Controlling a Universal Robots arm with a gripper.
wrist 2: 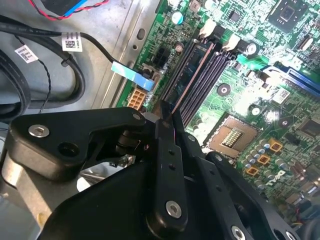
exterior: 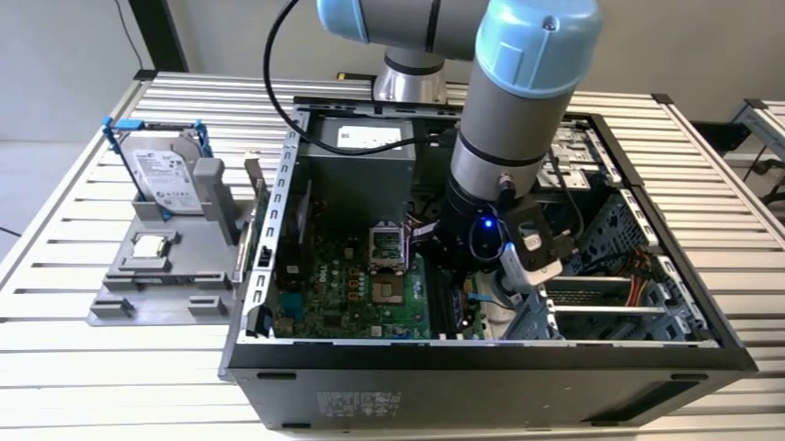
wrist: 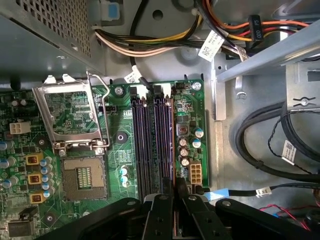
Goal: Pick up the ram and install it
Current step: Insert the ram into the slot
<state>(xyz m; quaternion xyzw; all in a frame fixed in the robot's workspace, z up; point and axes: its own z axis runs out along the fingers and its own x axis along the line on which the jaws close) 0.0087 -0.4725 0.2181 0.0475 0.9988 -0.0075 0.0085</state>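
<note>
Fingers (wrist 2: 169, 150) of the black gripper (wrist 2: 167, 117) were pinched together on the ram (wrist 2: 192, 75), a thin dark board held on edge so its long lower side could meet a slot. In the second wrist view the stick ran from the fingertips toward one o'clock, lying along the outermost of the dark memory slots (wrist 2: 210, 75), its far end by a pale latch. Whether it was fully seated I could not tell.

In the first wrist view the same gripper (wrist: 173, 187) sat at six o'clock with the ram (wrist: 172, 140) running straight to twelve, at the edge of the slot bank (wrist: 150, 140) — parallel ridged channels, glossy and purplish against the green motherboard (wrist: 120, 150). At nine o'clock from the slots stood the processor socket (wrist: 72, 115), its metal frame hinged open.

In the exterior view the arm (exterior: 516, 138) — smooth grey tube, pale blue joints — reached down into the open black case (exterior: 491, 358). At nine o'clock from the case, a grey holder (exterior: 147, 276) kept a silver hard drive (exterior: 160, 175) upright.
</note>
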